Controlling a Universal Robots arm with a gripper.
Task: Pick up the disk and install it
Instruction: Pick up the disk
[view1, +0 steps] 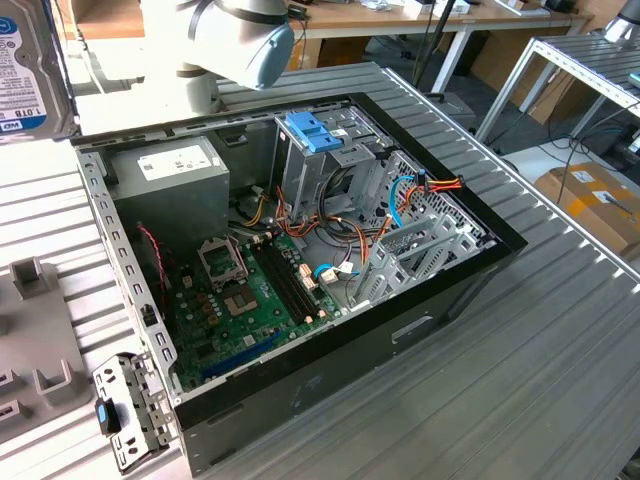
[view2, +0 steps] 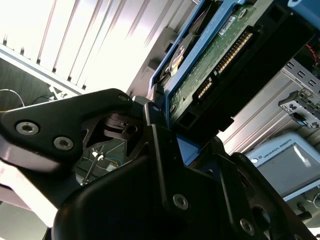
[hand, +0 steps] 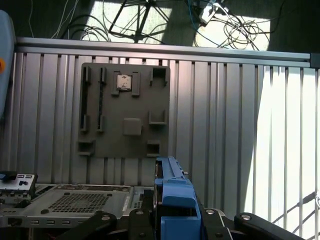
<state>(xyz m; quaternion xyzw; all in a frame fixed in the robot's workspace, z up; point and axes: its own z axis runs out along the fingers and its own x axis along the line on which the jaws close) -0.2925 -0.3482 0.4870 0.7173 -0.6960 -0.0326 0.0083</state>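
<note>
Your gripper (view2: 187, 135) is clamped on the disk (view2: 220, 55). In the second wrist view the jaws stand closed to the width of the drive, with one black finger (view2: 156, 125) pressed against its blue rail (view2: 197, 50). The green circuit-board face and its rows of connector pins reach out past the jaws. In the first wrist view the rail end of the disk (hand: 174, 190) sits squeezed between the two sides of the gripper (hand: 176, 220).

In the exterior view you have the disk (view1: 25, 70) held up in the air at the exterior view's left, label side to the camera, clear of the ribbed table (view1: 540, 390). It is not in the computer case (view1: 350, 365). The case lies open well apart from the jaws, lower down and toward the exterior view's right. Inside it, the drive cage (view1: 330, 180) stands with the light-blue bracket (view1: 312, 130) on top, the grey power supply (view1: 170, 175) beside it and the green motherboard (view1: 240, 300) on the floor of the case. The arm (view1: 245, 35) reaches in above the far side of the case.

Beyond the jaws in the first wrist view, a grey fixture plate (hand: 125, 115) lies flat on the table, and a perforated metal panel (hand: 75, 200) of the case sits just beside the gripper
</note>
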